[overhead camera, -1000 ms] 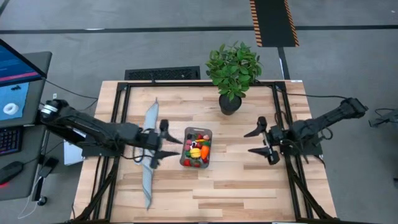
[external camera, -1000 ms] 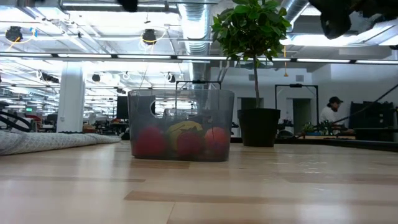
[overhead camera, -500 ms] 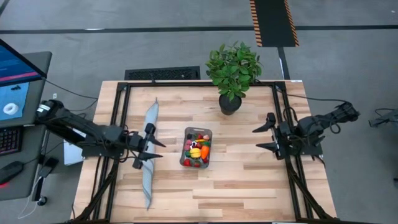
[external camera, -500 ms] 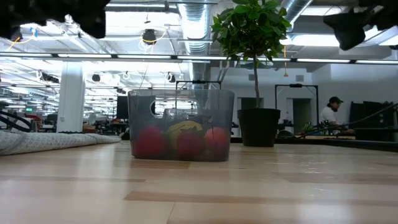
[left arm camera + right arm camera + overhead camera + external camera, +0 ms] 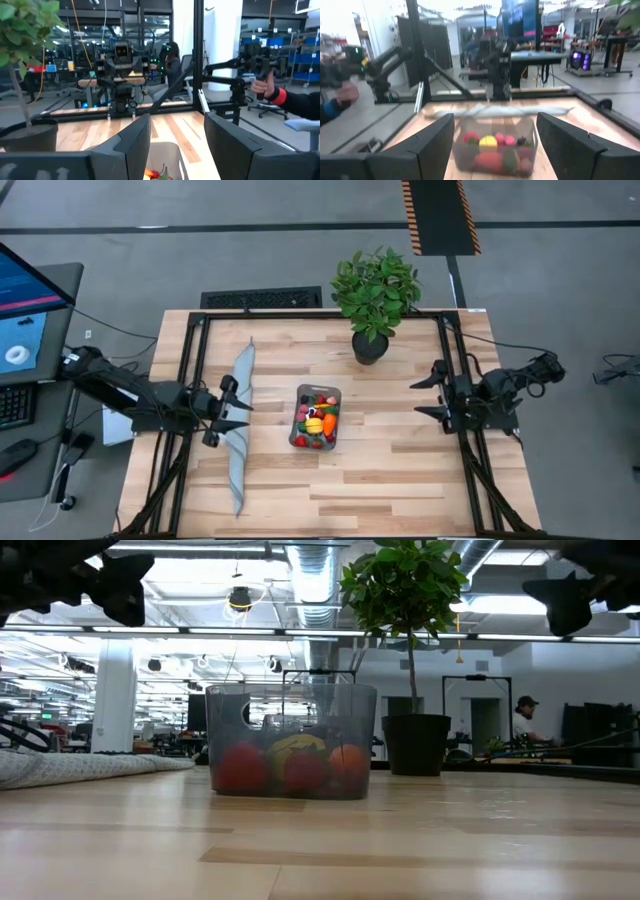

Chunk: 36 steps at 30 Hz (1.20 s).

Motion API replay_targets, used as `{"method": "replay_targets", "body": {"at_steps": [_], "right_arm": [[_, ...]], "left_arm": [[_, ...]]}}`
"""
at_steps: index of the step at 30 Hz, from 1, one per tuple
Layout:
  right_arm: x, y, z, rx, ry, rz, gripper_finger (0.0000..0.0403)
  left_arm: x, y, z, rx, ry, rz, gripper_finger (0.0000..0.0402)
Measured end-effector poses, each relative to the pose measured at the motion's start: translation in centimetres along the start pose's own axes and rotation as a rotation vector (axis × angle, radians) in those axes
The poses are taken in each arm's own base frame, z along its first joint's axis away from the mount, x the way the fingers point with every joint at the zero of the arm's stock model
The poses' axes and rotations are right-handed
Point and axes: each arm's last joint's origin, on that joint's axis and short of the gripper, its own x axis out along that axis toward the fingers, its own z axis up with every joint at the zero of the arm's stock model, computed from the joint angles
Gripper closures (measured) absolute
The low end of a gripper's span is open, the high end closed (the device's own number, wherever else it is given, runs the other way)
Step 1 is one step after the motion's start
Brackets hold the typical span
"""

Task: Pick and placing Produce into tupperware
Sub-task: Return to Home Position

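While your left gripper [image 5: 240,418] is hovering above the grey cloth strip [image 5: 239,472] on the table's [image 5: 400,480] left, its fingers spread apart, the tupperware [image 5: 290,710] is sitting mid-table, holding the Produce [image 5: 316,420]. Behind it, the potted plant [image 5: 375,285] is standing. Your right gripper [image 5: 414,400] is hanging near the right edge, fingers likewise apart.

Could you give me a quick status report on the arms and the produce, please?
Left gripper open, empty, above the cloth strip; right gripper open, empty, near table's right edge. Produce sits in the tupperware, mid-table. Nothing between grippers and tupperware.
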Motion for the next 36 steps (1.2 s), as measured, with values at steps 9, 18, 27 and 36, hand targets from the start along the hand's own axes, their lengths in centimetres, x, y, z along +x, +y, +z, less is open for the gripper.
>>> {"method": "replay_targets", "body": {"at_steps": [9, 18, 27, 36], "right_arm": [[0.2, -0.2, -0.1, -0.048, -0.03, -0.029, 0.0096], [0.5, -0.7, -1.3, -0.02, 0.033, -0.078, 0.0096], [1.4, -1.0, -4.0, -0.051, -0.008, -0.091, 0.0096], [1.3, -3.1, -4.0, -0.07, 0.001, -0.236, 0.0096]], "left_arm": [[-0.8, 0.4, -0.2, 0.01, 0.047, 0.066, 0.0224], [-2.1, 0.7, 0.0, 0.023, 0.031, 0.076, 0.0224], [-2.9, 1.0, -0.1, 0.04, 0.05, 0.142, 0.0223], [-3.0, 2.1, -0.1, 0.066, 0.056, 0.324, 0.0223]]}}
